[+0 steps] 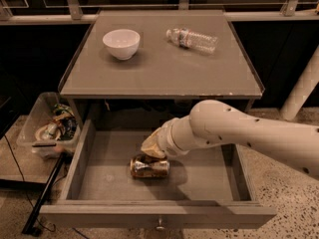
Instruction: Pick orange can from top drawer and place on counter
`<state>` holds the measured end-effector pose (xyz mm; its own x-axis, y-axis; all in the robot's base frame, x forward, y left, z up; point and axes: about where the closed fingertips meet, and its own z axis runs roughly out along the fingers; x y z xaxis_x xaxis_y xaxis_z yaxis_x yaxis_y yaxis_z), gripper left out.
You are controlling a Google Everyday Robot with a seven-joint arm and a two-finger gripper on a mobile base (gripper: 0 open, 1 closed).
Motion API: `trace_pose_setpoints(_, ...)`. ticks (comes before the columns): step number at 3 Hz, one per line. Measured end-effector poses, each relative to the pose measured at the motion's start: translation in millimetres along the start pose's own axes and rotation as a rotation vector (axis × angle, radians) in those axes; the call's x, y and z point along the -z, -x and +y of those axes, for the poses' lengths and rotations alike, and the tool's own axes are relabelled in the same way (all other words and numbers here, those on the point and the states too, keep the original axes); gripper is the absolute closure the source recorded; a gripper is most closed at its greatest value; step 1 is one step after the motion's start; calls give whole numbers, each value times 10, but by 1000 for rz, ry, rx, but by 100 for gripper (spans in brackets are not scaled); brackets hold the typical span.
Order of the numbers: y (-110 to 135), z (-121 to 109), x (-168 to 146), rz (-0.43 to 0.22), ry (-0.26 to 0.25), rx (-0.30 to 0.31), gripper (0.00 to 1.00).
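The orange can (149, 167) lies on its side on the floor of the open top drawer (214, 176), near the middle. My gripper (152, 148) hangs at the end of the white arm, which reaches in from the right. It is just above the can's top edge, touching it or nearly so. Its tan fingertips show beyond the wrist. The counter (164, 66) is the grey top of the cabinet, above and behind the drawer.
A white bowl (121, 43) stands at the counter's back left. A clear plastic water bottle (193, 39) lies at its back right. A clear bin of clutter (50, 126) sits on the floor to the left of the drawer. A white post (301, 86) stands at the right.
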<state>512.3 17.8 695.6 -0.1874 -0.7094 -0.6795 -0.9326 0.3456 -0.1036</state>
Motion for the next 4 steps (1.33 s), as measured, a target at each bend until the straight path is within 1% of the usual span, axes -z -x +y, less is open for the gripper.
trace_pose_setpoints(1,0,0,0,0,0,0,58)
trace_pose_setpoints(2,-42,-10,5,0,14,29,35)
trace_pose_setpoints(3,-237,21,113,19,42,103,12)
trace_pose_setpoints(4,-461,118,337,46,76,196,0)
